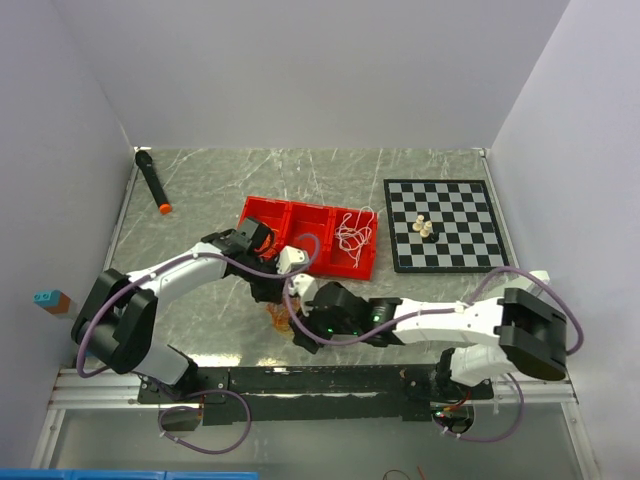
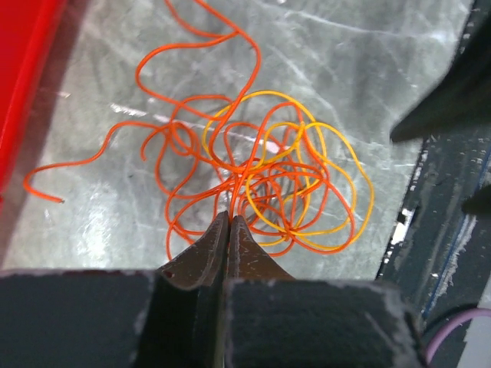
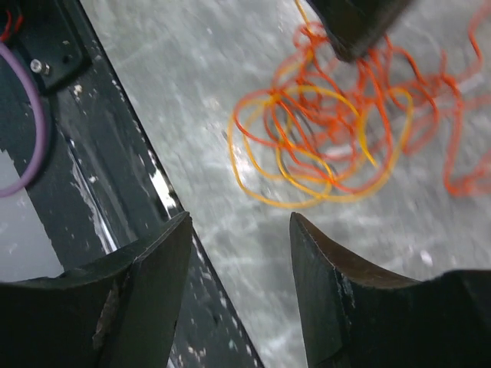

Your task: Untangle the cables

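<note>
The cables (image 2: pixel 268 176) are a loose tangle of orange and yellow strands on the grey table near its front edge. They also show in the top view (image 1: pixel 279 318) and in the right wrist view (image 3: pixel 330 138). My left gripper (image 2: pixel 230 218) is shut, with an orange strand running up from between its tips. It stands over the tangle (image 1: pixel 272 292). My right gripper (image 3: pixel 239 222) is open and empty, just short of the tangle's right side, over the table. A white cable (image 1: pixel 352 235) lies in the red tray's right compartment.
The red tray (image 1: pixel 268 213) stands behind the tangle. A chessboard (image 1: pixel 455 205) with a few pale pieces (image 1: pixel 424 228) lies at the right. A black marker with an orange tip (image 1: pixel 152 180) lies at the far left. The black front rail (image 3: pixel 115 176) runs beside the right gripper.
</note>
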Robot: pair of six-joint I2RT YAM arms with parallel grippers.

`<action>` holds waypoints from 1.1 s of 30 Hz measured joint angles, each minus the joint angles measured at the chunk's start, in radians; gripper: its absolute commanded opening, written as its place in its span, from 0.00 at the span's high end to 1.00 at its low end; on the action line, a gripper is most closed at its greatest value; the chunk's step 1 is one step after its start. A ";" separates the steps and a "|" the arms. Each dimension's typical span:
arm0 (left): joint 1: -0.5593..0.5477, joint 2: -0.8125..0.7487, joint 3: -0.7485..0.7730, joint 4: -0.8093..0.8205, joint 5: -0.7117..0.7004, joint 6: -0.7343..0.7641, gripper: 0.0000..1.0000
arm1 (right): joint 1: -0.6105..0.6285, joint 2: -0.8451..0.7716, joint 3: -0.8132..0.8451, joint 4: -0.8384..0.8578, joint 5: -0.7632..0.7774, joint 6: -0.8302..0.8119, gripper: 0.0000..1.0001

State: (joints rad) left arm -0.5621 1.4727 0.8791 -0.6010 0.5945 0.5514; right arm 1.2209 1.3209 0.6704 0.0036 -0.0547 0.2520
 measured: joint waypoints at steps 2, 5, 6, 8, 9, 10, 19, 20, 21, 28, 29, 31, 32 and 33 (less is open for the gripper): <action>0.005 -0.005 -0.008 0.009 -0.017 -0.014 0.99 | 0.005 0.047 0.035 0.013 -0.011 -0.016 0.40; 0.006 -0.005 -0.018 0.021 -0.039 -0.023 0.99 | 0.011 0.090 0.056 0.031 -0.028 -0.033 0.41; 0.006 -0.005 -0.024 0.024 -0.047 -0.026 0.99 | 0.013 0.097 0.057 0.034 -0.035 -0.035 0.41; 0.007 -0.005 -0.032 0.032 -0.059 -0.035 0.99 | 0.017 0.111 0.060 0.037 -0.043 -0.040 0.43; 0.007 -0.005 -0.035 0.035 -0.064 -0.040 0.99 | 0.019 0.124 0.066 0.037 -0.047 -0.042 0.43; 0.007 -0.005 -0.037 0.040 -0.069 -0.043 0.99 | 0.021 0.138 0.072 0.039 -0.050 -0.043 0.44; 0.010 -0.005 -0.049 0.074 -0.087 -0.068 0.99 | 0.027 0.231 0.102 0.045 -0.062 -0.053 0.53; 0.011 -0.005 -0.052 0.077 -0.089 -0.071 0.99 | 0.027 0.239 0.104 0.045 -0.058 -0.055 0.56; 0.012 -0.005 -0.054 0.080 -0.090 -0.072 0.99 | 0.027 0.247 0.110 0.042 -0.053 -0.056 0.63; 0.026 -0.009 -0.060 0.082 -0.098 -0.078 0.99 | 0.027 0.297 0.129 0.042 0.010 -0.056 1.00; 0.029 -0.013 -0.062 0.082 -0.099 -0.078 0.99 | 0.027 0.292 0.125 0.043 0.023 -0.054 1.00; 0.036 -0.021 -0.066 0.082 -0.103 -0.078 0.99 | 0.028 0.273 0.113 0.042 0.045 -0.046 1.00; 0.040 -0.023 -0.066 0.081 -0.105 -0.078 0.99 | 0.029 0.256 0.104 0.038 0.058 -0.040 1.00; 0.045 -0.027 -0.066 0.081 -0.109 -0.078 0.99 | 0.029 0.233 0.092 0.036 0.071 -0.035 1.00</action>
State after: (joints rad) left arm -0.5175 1.4456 0.8127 -0.5198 0.4854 0.4736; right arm 1.2503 1.5539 0.7628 0.0395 0.0166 0.2165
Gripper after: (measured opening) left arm 0.021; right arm 0.010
